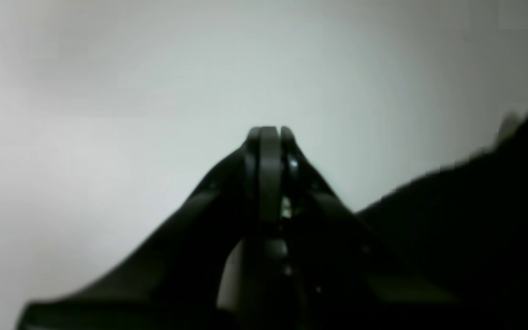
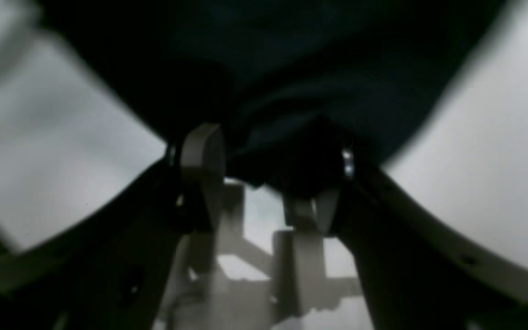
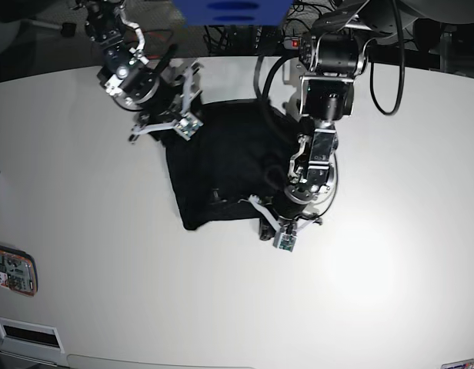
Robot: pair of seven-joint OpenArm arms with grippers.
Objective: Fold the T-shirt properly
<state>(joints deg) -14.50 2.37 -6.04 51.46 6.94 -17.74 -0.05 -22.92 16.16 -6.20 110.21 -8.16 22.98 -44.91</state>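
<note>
The black T-shirt (image 3: 221, 165) lies bunched on the white table (image 3: 391, 292). In the base view my right gripper (image 3: 166, 127) is at the shirt's far left corner. In the right wrist view this gripper (image 2: 268, 169) is open, its fingers (image 2: 202, 156) stand wide apart, and black fabric (image 2: 291, 91) lies between and beyond them. My left gripper (image 3: 266, 227) is at the shirt's near right edge. In the left wrist view it (image 1: 268, 133) is shut over bare table, with the shirt (image 1: 475, 215) beside it on the right. I see nothing between its fingertips.
A phone-like flat object (image 3: 12, 269) lies near the table's left front edge. A blue object (image 3: 233, 11) and cables sit behind the table's far edge. The left arm's body (image 3: 329, 69) stands over the shirt's right side.
</note>
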